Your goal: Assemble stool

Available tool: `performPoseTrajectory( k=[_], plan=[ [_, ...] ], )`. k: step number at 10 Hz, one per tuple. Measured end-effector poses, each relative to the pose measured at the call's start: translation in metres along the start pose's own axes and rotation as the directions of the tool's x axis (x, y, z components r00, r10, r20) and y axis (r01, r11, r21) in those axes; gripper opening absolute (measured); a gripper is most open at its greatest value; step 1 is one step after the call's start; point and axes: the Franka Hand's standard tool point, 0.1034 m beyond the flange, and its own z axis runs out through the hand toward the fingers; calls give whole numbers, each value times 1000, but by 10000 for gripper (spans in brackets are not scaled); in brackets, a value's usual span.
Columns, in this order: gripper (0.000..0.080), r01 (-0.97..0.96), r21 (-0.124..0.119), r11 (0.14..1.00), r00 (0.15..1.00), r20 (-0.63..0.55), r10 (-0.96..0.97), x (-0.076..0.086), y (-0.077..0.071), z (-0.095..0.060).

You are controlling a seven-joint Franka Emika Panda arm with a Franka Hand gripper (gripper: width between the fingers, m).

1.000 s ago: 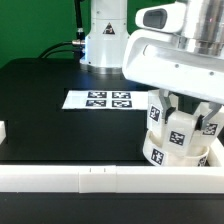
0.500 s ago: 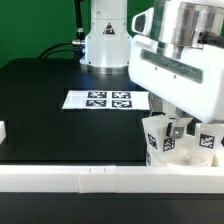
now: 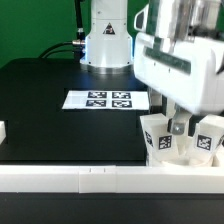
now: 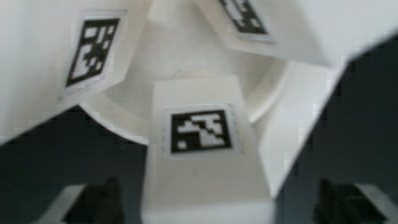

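Marker board (image 3: 105,99) is seen flat on the black desk (image 3: 60,120), at the exterior view's left. At its right, against the white border rail (image 3: 100,178), the white plastic stool (image 3: 180,145) is well along: three tagged blocky legs (image 4: 205,135) are counted standing in the round seat (image 4: 125,105). Hand (image 3: 180,125) is spread around one leg, apparently released; seating cannot be confirmed.
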Motion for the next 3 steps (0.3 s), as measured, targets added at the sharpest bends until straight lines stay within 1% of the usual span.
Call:
performPoseTrajectory(
  k=[1, 2, 3],
  plan=[
    [609, 9, 28, 1000, 1000, 26, -10, 3, -1, -18],
    [609, 26, 46, 999, 999, 39, -28, 9, -4, -33],
    [641, 32, 51, 998, 998, 51, -35, 17, -10, -51]
  ],
)
